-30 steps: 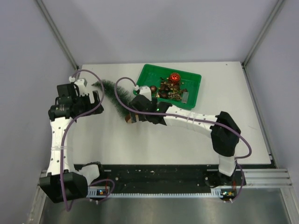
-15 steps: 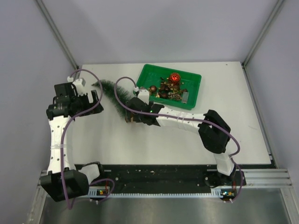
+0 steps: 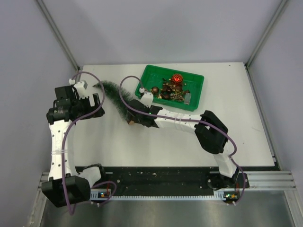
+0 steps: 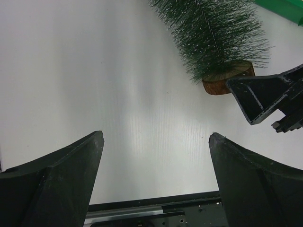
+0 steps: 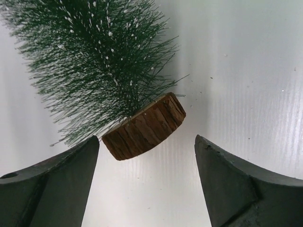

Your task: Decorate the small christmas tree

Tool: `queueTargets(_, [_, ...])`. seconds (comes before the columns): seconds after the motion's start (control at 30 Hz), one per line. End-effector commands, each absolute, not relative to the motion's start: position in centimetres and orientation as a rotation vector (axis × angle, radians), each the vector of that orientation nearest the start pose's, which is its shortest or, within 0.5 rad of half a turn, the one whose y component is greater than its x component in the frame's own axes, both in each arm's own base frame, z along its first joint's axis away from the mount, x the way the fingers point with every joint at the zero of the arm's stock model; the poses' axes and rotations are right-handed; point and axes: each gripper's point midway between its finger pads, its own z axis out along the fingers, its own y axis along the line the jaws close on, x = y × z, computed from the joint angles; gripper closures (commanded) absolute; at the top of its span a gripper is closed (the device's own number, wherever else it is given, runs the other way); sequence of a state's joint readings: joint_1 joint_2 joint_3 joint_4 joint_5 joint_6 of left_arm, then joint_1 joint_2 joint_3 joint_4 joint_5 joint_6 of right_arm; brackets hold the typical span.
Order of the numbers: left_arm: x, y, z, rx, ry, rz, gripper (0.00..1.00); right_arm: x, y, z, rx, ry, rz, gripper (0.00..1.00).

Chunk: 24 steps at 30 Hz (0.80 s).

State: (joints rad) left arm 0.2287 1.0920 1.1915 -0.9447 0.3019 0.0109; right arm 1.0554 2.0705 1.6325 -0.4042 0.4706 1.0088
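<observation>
Lying sideways, one small christmas tree (image 3: 111,93)

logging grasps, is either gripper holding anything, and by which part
Nothing is held. The right gripper stands open just short of the round wooden base of the dark green bottle-brush tree, not closed on it; the left gripper is open too.

**Top external view:** fixed high above the near edge, looking down over the whole desk (image 3: 142,146).
**Left wrist view:** fairly high, at middle range, facing the small christmas tree (image 4: 213,33).
**Right wrist view:** very near its wooden base (image 5: 144,126).
All three views share the tree.
</observation>
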Motion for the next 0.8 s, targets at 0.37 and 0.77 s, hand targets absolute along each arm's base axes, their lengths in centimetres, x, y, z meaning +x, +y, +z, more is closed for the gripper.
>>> queueTargets(0.37, [25.9, 1.0, 21.2, -0.053, 2.388, -0.232, 0.01, 32.4, 44.1, 8.6, 0.334, 2.312, 0.497, 0.42])
queueTargets(0.77, [26.1, 0.4, 20.5, -0.044, 2.414, -0.287, 0.01, 27.8, 34.4, 7.5, 0.389, 2.316, 0.38, 0.61])
